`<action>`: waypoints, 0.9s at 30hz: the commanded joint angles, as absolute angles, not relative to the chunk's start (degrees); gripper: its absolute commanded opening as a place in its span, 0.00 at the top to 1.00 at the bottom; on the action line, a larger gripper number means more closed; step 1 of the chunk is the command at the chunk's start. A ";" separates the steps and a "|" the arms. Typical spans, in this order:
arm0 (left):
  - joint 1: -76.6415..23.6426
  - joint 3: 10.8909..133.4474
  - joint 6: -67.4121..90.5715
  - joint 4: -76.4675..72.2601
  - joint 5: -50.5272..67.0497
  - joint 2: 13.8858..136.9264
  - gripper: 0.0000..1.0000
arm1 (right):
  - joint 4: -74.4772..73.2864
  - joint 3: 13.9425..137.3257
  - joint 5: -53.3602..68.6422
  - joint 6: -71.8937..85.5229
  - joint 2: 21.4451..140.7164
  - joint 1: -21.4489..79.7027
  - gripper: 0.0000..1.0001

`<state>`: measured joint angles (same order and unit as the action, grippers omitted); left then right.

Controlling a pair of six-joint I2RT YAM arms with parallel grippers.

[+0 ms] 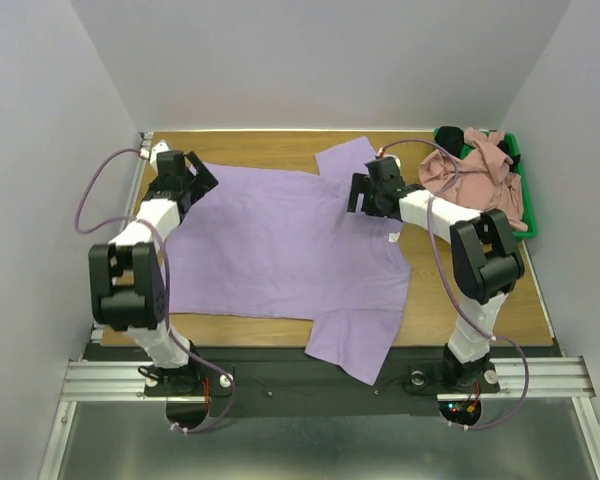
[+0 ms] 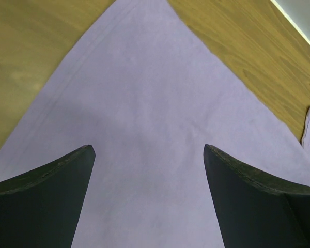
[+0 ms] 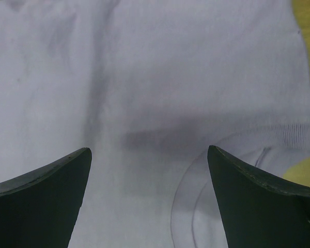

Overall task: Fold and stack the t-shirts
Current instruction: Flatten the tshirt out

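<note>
1. Top external view: the lavender t-shirt lies spread flat across the wooden tabletop, with one sleeve hanging over the near edge.
2. The left jaws are over the shirt's far-left corner, spread wide with nothing between them.
3. Left wrist view: that corner of the lavender cloth narrows away from the jaws, with bare wood on both sides.
4. The right jaws are released too, poised over the shirt's right side beside the neckline ribbing.
5. A dusty pink t-shirt and a black t-shirt sit bunched in the green bin at the far right.
</note>
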<state>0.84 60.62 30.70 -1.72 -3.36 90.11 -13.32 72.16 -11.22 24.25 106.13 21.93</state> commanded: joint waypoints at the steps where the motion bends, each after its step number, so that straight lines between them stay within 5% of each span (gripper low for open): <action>1: 0.97 71.00 28.92 -1.24 -0.27 100.42 0.02 | -12.04 78.13 -13.98 26.19 111.08 19.25 0.00; 17: 0.97 100.89 28.83 10.98 4.48 131.74 0.02 | -12.74 102.19 -11.87 20.21 133.75 13.01 0.00; 18: 1.05 101.68 28.92 10.90 4.57 132.53 0.14 | -12.83 103.52 -11.78 20.21 134.81 12.83 0.00; 20: 1.05 104.49 29.18 11.60 4.57 134.55 0.22 | -13.01 107.03 -11.34 20.21 136.40 12.39 0.00; 21: 1.05 105.72 29.35 11.86 4.57 135.17 0.03 | -12.92 108.27 -11.34 20.04 137.80 12.13 0.00; 27: 1.05 114.70 28.74 18.01 4.31 132.31 0.01 | -16.34 116.01 -6.26 18.63 135.11 12.13 0.00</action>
